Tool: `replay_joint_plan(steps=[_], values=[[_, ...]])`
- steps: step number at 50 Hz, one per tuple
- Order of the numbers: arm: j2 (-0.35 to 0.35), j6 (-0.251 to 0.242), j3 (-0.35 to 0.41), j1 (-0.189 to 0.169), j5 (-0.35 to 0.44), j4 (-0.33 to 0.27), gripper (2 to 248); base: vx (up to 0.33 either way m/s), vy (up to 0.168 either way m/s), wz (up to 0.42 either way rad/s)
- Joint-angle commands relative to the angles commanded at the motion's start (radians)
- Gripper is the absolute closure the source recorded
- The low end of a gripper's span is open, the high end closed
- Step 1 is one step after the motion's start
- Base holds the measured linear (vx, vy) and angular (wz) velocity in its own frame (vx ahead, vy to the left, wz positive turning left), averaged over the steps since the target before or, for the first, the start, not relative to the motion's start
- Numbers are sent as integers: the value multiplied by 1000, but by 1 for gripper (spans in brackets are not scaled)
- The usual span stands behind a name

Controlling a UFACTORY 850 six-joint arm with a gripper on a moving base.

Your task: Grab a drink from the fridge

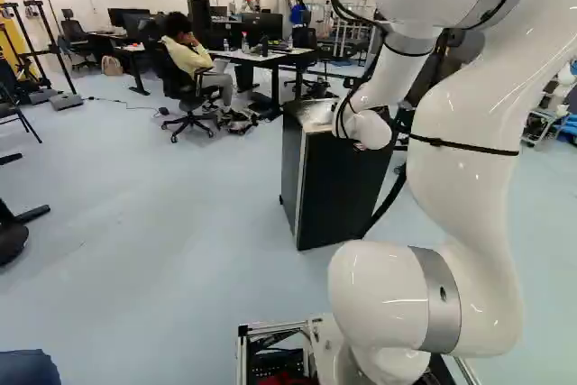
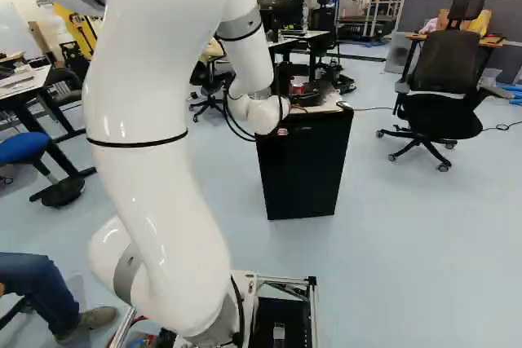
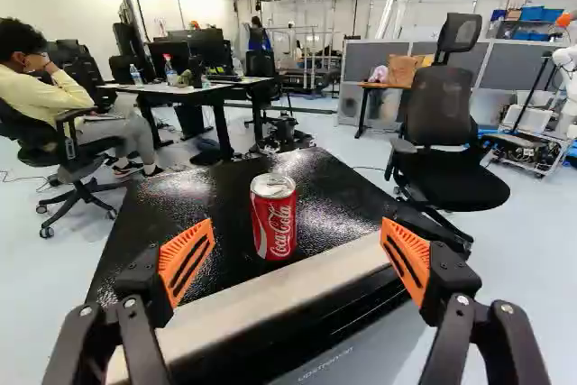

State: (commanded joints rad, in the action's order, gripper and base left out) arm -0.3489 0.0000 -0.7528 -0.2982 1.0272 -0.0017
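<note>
In the wrist view my gripper (image 3: 298, 263) is open, its orange pads wide apart. Upright on the black top of the small fridge (image 3: 180, 209) stands a red drink can (image 3: 274, 217), ahead of the gap between the fingers, with neither pad touching it. The fridge's pale front edge runs across just ahead of the fingertips. Both base views show the dark fridge body (image 1: 339, 188) on the floor beyond the arm; its top is partly covered by my wrist. I cannot make out the gripper in either base view.
Beyond the fridge are a desk with monitors (image 1: 260, 54) and a seated person. A black office chair (image 2: 440, 95) stands to the right of the fridge. Another robot (image 3: 566, 78) is at the far right of the wrist view. A person's leg (image 2: 37, 287) shows left of the base.
</note>
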Motion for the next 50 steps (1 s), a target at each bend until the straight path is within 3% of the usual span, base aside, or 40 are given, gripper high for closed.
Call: replay_joint_plan(steps=[50], values=[[-155,0,-134,19,0,0,3,0,0,0]])
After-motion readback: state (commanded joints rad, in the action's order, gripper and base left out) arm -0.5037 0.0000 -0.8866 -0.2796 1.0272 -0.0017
